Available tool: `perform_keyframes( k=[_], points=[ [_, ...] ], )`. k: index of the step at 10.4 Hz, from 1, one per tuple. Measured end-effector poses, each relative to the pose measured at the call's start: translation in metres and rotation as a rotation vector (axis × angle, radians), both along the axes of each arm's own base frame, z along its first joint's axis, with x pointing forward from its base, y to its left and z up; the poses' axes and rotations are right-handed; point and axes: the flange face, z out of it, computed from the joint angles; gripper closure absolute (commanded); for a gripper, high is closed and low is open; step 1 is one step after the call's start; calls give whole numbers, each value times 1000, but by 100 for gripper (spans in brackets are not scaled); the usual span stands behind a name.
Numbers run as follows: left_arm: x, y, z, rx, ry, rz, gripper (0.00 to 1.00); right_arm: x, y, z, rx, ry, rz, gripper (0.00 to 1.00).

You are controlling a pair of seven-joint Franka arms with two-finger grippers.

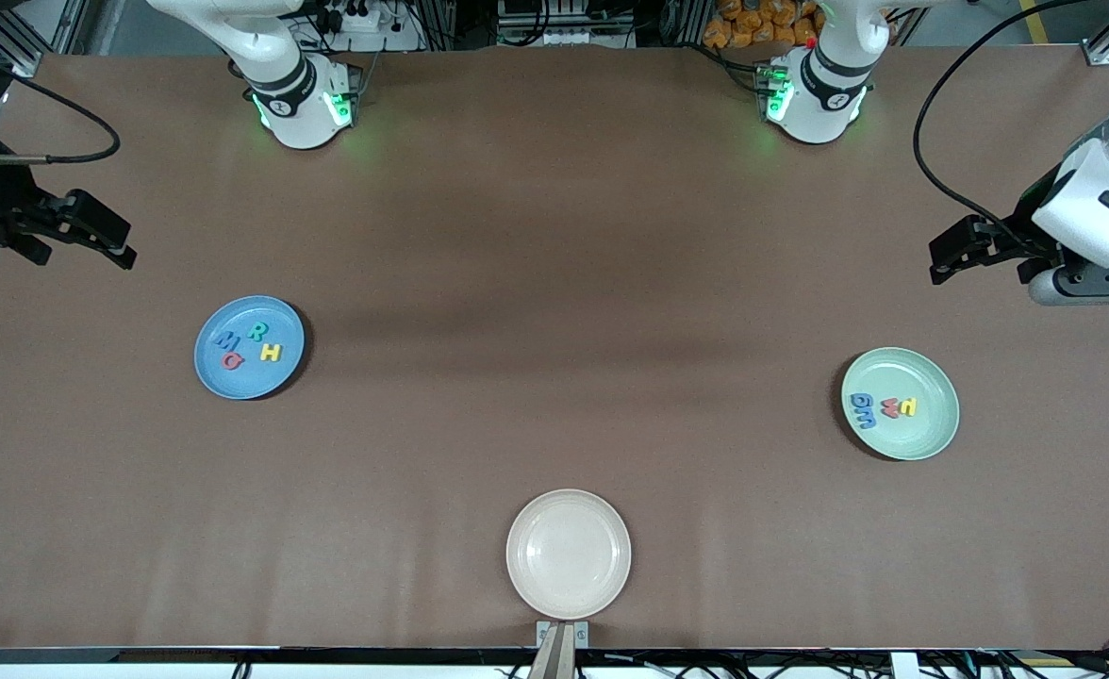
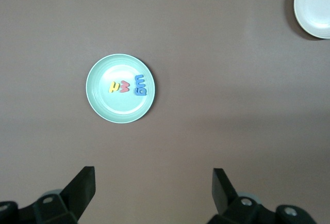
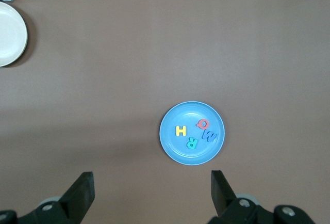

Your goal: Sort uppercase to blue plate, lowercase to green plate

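Now the blue plate sits toward the right arm's end of the table and carries four foam capitals. On its face the teal-green R lies at about twelve o'clock, the yellow H at about three o'clock, the red G-like letter at about seven o'clock and the blue M at about ten o'clock, the last two touching or nearly so. The right wrist view shows the same four together in the plate's middle.

The green plate sits toward the left arm's end of the table and holds four small letters in a short row across its middle. From nine o'clock toward three o'clock of its face they run: the blue e and blue g stacked one nearer the front camera than the other, then the red m/w-like letter, then the yellow p/h-like letter, each just beside the next.

A cream plate lies at the six o'clock edge of the table, nearest the front camera, with nothing in it.

The right gripper hangs in the air over bare table at the right arm's end, jaws spread wide and holding nothing. The left gripper hangs likewise over bare table at the left arm's end, jaws released and empty.
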Motion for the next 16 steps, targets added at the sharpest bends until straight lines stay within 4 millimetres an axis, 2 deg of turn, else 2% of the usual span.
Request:
perform_keyframes(
  k=[5,8,13,16],
  points=[
    [0,0,0,0,0,0,0,0,-10,-11,-2,38,-17,0],
    [0,0,0,0,0,0,0,-1,-22,-16,-2,65,-39,0],
    [0,0,0,0,0,0,0,-1,-12,-32,-4,102,-21,0],
    [0,0,0,0,0,0,0,-1,-12,-33,-4,104,-21,0]
  ],
)
